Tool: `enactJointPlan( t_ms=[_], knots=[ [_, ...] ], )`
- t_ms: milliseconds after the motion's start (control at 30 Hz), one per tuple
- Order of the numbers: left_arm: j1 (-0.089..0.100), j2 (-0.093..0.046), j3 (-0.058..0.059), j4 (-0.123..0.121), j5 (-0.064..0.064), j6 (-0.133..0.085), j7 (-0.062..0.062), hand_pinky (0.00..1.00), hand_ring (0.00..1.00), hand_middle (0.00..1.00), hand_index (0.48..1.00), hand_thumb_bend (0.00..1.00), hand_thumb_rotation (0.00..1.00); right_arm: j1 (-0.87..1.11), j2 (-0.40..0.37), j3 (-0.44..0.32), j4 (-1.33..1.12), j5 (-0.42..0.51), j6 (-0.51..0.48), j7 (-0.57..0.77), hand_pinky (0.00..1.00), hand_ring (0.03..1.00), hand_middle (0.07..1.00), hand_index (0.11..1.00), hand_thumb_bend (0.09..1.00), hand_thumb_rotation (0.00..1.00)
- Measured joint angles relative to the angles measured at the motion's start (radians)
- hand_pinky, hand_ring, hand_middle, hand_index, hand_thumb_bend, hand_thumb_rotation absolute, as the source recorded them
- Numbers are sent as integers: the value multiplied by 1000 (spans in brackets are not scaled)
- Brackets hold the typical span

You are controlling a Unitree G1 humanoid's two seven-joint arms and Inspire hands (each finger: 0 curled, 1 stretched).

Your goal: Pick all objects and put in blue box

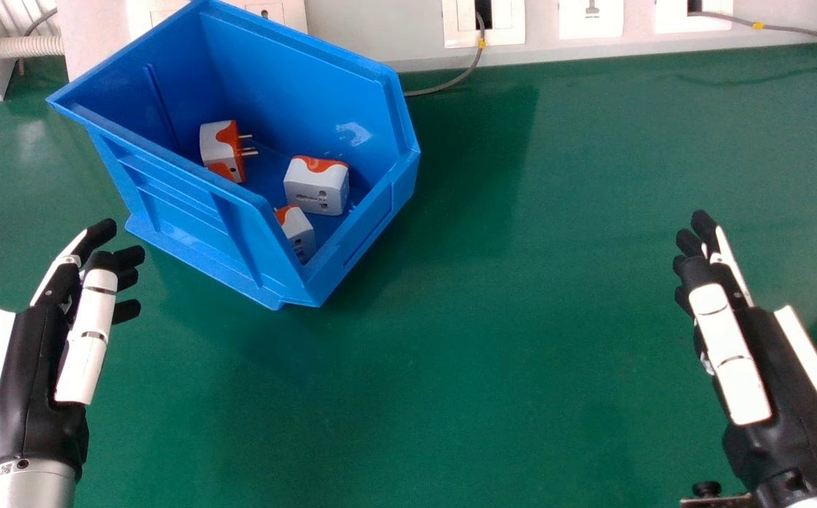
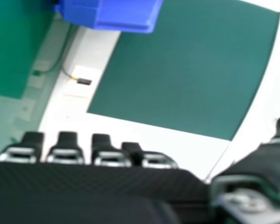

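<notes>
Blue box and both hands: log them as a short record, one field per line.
container: blue box on green table, nearer the left hand than the right hand
contents: three white-and-orange adapters
rear-left item: pronged adapter, prongs toward the view's right
middle item: adapter with socket holes
front item: adapter at the near corner, partly hidden by the box wall
left hand: open, holding nothing
right hand: open, holding nothing
</notes>
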Motion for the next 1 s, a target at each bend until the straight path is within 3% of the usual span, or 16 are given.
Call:
enactJointPlan(
  t_ms=[100, 333, 500, 633, 767, 1000],
  knots=[
    [0, 2, 0, 15, 0, -5, -5, 778, 830, 818, 870, 261, 888, -12, 1, -13, 16, 4, -20, -4, 995, 1000, 1000, 1000, 344, 1000],
    [4, 2, -2, 15, 0, -5, -6, 778, 829, 819, 873, 252, 890, -19, 7, -17, 46, 11, -39, -4, 996, 1000, 1000, 1000, 345, 1000],
    [0, 2, -2, 29, -3, -10, -13, 781, 833, 822, 881, 254, 892, -34, 8, -37, 79, 17, -61, -6, 991, 1000, 1000, 1000, 334, 1000],
    [0, 3, -4, 37, -21, -28, -30, 789, 838, 830, 893, 266, 895, -40, 9, -48, 118, 17, -89, -8, 987, 1000, 1000, 1000, 327, 1000],
    [-3, 5, -4, 61, -36, -45, -48, 793, 842, 833, 896, 263, 895, -47, 9, -51, 150, 17, -125, -10, 986, 1000, 1000, 1000, 329, 1000],
    [-6, 15, -1, 106, -39, -85, -48, 798, 845, 836, 898, 260, 894, -49, 10, -52, 163, 16, -152, -13, 986, 1000, 1000, 1000, 331, 1000]
  ],
)
